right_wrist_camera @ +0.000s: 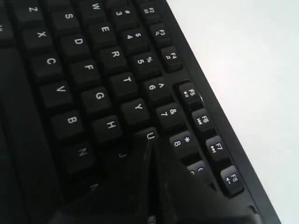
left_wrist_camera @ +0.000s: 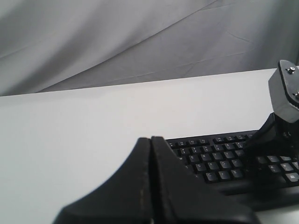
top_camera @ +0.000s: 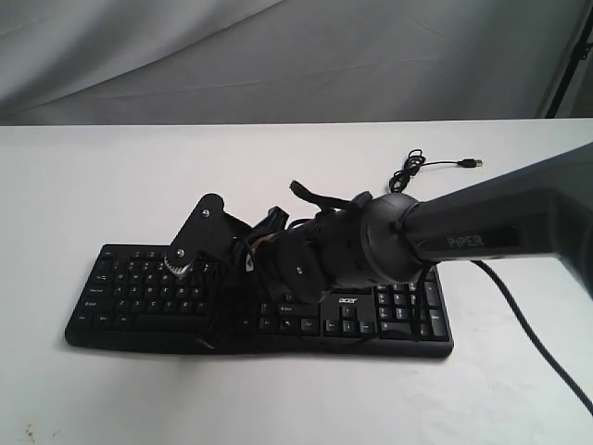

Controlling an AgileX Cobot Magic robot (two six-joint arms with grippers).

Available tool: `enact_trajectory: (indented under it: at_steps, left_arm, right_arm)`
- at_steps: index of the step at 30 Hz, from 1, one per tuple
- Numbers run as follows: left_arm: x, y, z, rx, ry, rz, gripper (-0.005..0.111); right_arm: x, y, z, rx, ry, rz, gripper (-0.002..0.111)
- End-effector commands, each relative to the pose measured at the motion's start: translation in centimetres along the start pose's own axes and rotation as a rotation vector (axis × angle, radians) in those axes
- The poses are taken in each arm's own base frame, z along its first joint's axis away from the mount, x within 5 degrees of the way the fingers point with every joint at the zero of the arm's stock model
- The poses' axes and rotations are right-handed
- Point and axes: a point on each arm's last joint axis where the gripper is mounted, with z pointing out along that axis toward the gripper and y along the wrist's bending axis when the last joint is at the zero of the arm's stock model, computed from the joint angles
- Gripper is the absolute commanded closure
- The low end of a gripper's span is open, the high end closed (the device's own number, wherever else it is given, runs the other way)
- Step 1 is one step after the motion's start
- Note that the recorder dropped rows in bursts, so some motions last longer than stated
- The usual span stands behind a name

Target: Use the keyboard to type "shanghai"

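Note:
The black keyboard (top_camera: 130, 298) with white-lettered keys lies across the white table (top_camera: 93, 185), its acer logo (top_camera: 346, 300) by the number pad. My right arm (top_camera: 482, 232) reaches across it from the right. The right gripper (top_camera: 182, 269) is shut with nothing in it, its tip (right_wrist_camera: 149, 140) down at the edge of the U key (right_wrist_camera: 149, 135), beside J (right_wrist_camera: 122, 154). Whether it presses a key I cannot tell. My left gripper (left_wrist_camera: 151, 139) is shut and empty, off the keyboard's (left_wrist_camera: 219, 163) left end; the exterior view does not show it.
The keyboard's thin black USB cable (top_camera: 408, 171) lies coiled behind it, with its plug (top_camera: 473, 163) loose on the table. A black arm cable (top_camera: 533, 334) runs along the table at the right. A grey cloth backdrop (top_camera: 278, 56) hangs behind the table.

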Motion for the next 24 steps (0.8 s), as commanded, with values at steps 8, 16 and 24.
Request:
enact_trajectory:
  at_steps: [8,16,24]
  left_arm:
    - [0.1,0.0,0.0,0.004,-0.004,-0.001,0.107]
    - [0.1,0.0,0.0,0.004,-0.004,-0.001,0.107]
    - [0.1,0.0,0.0,0.004,-0.004,-0.001,0.107]
  right_arm:
    - [-3.3,-0.2,-8.6,0.025,-0.078,-0.201,0.108]
    - [-0.5,1.5,-12.9,0.000,-0.093,-0.024,0.108]
    - [0.4,1.7,-13.2,0.007,-0.101,-0.012,0.108]
